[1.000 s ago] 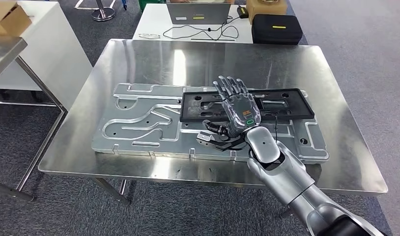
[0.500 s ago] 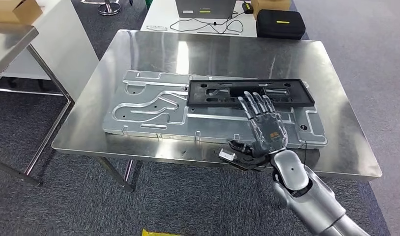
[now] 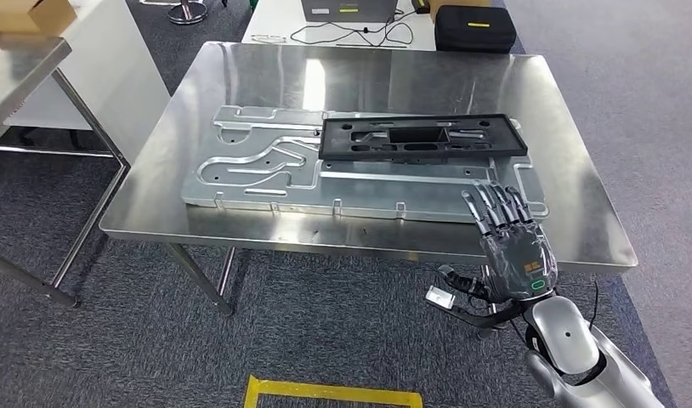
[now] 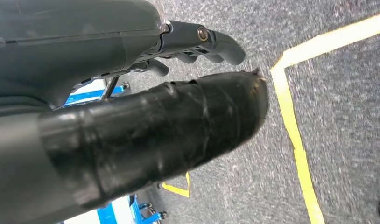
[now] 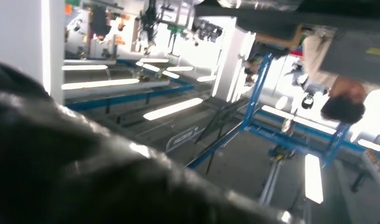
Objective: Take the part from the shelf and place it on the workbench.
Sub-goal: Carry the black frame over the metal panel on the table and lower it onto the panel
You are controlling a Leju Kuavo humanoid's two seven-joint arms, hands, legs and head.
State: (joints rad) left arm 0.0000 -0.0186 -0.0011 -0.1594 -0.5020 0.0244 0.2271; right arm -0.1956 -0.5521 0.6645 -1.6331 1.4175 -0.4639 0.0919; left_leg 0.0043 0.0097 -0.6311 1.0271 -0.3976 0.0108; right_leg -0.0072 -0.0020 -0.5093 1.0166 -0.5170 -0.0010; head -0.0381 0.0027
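Head view: steel workbench (image 3: pixel 241 93), large, polished, carrying one pale machined aluminium plate (image 3: pixel 258 174) with routed channels, laid lengthwise left to right. On the far right portion of that plate rests the part (image 3: pixel 421 138), a black rectangular frame with cut-out openings and small holes at its corners; flat, long axis running left to right, parallel to the bench's near edge. Judged set down, with placement apparently complete. Right hand (image 3: pixel 511 246), at the near right edge of the bench, fingers straight and spread, holding nothing; the part lies beyond the fingertips, farther in and slightly left, apart from them. This hand is the nearer one to the part. Left wrist view: left hand (image 4: pixel 197 44), hanging over grey carpet (image 4: pixel 337 121) with yellow floor tape (image 4: pixel 291 126); fingers extended, nothing visible in them.
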